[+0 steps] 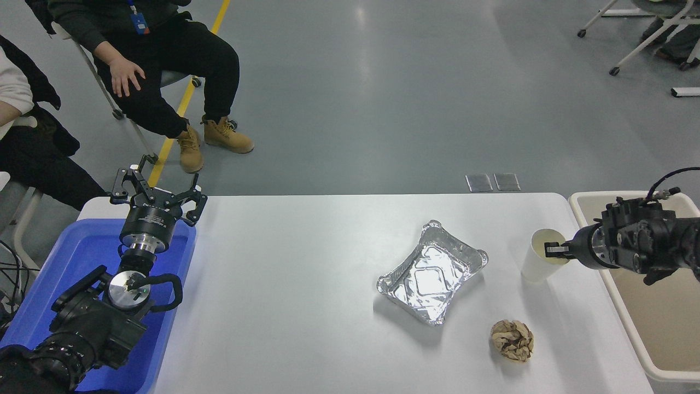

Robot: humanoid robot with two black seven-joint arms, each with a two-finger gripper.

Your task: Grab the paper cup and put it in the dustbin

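- At your far left, two people sit beyond the table's corner; one rests a hand [124,74] on a thigh.
- Your left gripper [157,198] is parked at the lower left above the blue bin [65,257], its fingers spread wide and holding nothing.
- The white table [284,295] runs across the middle, bare on its left half.
- The foil tray [432,272] lies right of centre, set at an angle.
- Near the front edge, the brown paper ball [512,340] sits apart from the tray, in front of the cup.
- The cup [540,255] is just right of the tray, tilted, with its mouth toward the right.
- Your right gripper [553,250] comes in from the right edge with its fingers pinched on the cup's rim, one tip dark against the yellowish inside.
- The dustbin [578,205] stands at the table's right end, just beside the cup; your right arm crosses over it.
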